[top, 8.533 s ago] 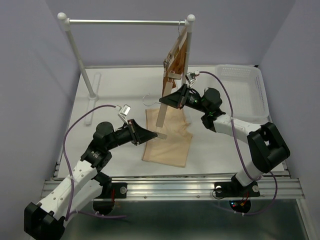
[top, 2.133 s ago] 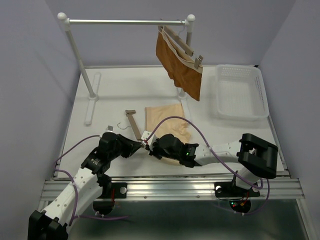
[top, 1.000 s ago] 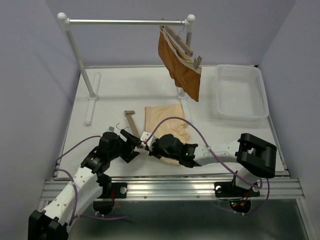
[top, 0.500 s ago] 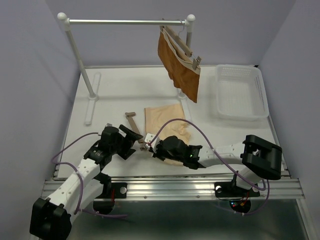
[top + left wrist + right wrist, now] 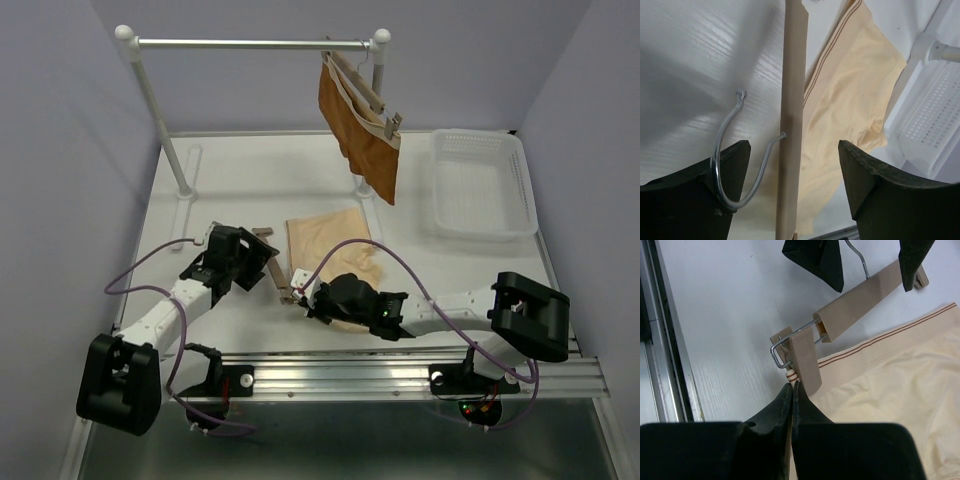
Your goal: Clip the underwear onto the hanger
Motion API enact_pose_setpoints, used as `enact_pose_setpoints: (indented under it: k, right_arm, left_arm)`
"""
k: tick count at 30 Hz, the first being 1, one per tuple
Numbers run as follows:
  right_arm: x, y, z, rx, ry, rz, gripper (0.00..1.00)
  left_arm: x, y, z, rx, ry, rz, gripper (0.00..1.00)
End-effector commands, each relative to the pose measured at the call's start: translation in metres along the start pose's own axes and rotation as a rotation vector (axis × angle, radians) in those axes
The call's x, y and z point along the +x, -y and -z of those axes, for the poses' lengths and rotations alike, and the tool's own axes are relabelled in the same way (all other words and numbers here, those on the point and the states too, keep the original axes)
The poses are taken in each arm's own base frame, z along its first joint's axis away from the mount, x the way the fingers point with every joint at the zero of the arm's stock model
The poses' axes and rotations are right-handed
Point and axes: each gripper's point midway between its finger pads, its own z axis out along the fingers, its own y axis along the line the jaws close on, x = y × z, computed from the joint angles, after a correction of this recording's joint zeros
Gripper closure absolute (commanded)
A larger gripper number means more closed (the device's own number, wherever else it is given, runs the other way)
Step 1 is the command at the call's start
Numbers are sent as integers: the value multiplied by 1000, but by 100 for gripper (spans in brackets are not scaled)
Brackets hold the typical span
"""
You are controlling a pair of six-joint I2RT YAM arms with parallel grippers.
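Observation:
The hanger, a slim wooden bar with a wire hook, lies on the table left of the pale beige underwear. My left gripper hangs over the bar's middle. In the left wrist view it is open, its fingers straddling the bar, with the hook at the left. My right gripper is shut on the striped waistband corner of the underwear, right against the hanger's near-end clip. The corner sticks out between the tips, touching the clip.
A rust-brown garment hangs on another wooden hanger from the white rack at the back. A white basket stands at the back right. The rack's foot lies at the left. The metal rail runs along the near edge.
My left arm has swung away from the near edge, and its gripper now straddles the hanger bar's middle. The right gripper has come down and shut by the clip.

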Motion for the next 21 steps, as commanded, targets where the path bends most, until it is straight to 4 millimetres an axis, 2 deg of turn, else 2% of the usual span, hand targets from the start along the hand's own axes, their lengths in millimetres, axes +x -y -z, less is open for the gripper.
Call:
enact_pose_setpoints:
  k: [1,3,5,7,8,10,11,15,18,21]
  right_arm:
    - [-23,-3,7,-7,75,5,99]
    - [-24,-2,7,-5,78,9,99]
    - [-24,-2,7,-3,78,9,99]
    - [-23,-2,7,-2,76,6,99]
    - [-22,-2,7,-2,73,5,99]
    - [-20,-2,6,-2,67,2,99]
    - [-19,-2,6,-2,65,0,99]
    - [-16,-3,7,-2,60,-8,99]
    - [-16,-3,6,1,58,-28,97]
    - [-18,-3,7,9,59,-63,89]
  left_arm:
    - [-20,19,-9,28,54,-51,23]
    - [-19,16,-16,5,38,-60,28]
    - [-18,15,-21,-8,28,-65,40]
    - [-17,17,-23,-5,19,-70,47]
    - [-16,19,-24,7,11,-70,56]
    - [-16,24,-25,24,9,-73,65]
    - [-16,25,-25,27,6,-72,75]
    - [-15,27,-23,37,3,-76,97]
    - [-15,31,-23,60,2,-104,100]
    - [-13,38,-23,100,-11,-138,100]
